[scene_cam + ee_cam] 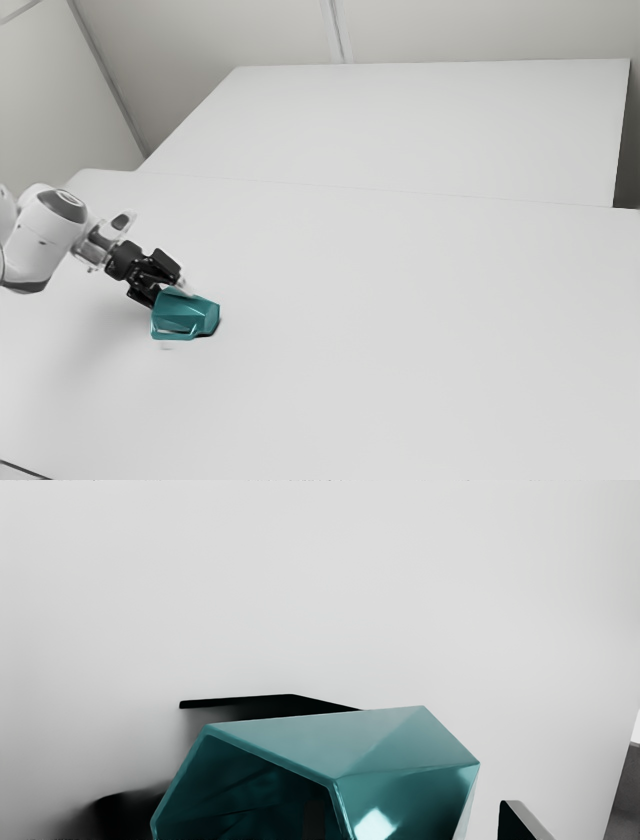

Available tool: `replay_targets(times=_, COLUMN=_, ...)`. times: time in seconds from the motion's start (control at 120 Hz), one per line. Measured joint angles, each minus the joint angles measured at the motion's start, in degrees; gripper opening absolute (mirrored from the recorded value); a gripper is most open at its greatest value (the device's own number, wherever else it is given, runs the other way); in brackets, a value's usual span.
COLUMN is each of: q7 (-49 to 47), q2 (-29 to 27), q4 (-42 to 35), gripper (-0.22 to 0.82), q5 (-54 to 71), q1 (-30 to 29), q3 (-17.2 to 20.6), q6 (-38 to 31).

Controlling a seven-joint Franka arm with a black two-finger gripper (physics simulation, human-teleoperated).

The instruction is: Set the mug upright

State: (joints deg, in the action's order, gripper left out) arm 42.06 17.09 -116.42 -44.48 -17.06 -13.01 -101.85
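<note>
The black gripper (172, 289) is at the open-mouth end of the teal faceted mug (190, 313), which lies on its side on the white table. The mug's handle (176, 334) faces the near side of the exterior view. In the wrist view the gripper (411, 821) stands open across one wall of the mug (400, 775). One finger shows as a dark strip inside the mug's mouth; the other is outside, with a gap between it and the wall. Part of the mug's mouth is cut off by the picture's bottom edge.
The white table (400, 330) extends around the mug. Behind it, in the exterior view, is another broad white surface (420, 130), with pale walls beyond. Dark shadows lie beside the mug in the wrist view.
</note>
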Motion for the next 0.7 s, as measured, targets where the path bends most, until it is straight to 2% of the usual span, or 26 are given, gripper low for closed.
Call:
replay_targets(times=0.308, q7=1.6, q2=-0.1, q4=0.4, gripper=-0.02, q5=-1.5, q1=-0.2, q3=0.0, q6=0.9)
replay_targets(times=0.592, q7=2.5, q2=-1.0, q4=0.6, gripper=-0.14, q5=-2.7, q1=0.5, q3=0.4, q6=2.1)
replay_targets(times=0.7, q7=2.8, q2=-1.0, q4=0.6, gripper=-0.16, q5=-3.3, q1=0.6, q3=0.9, q6=2.3)
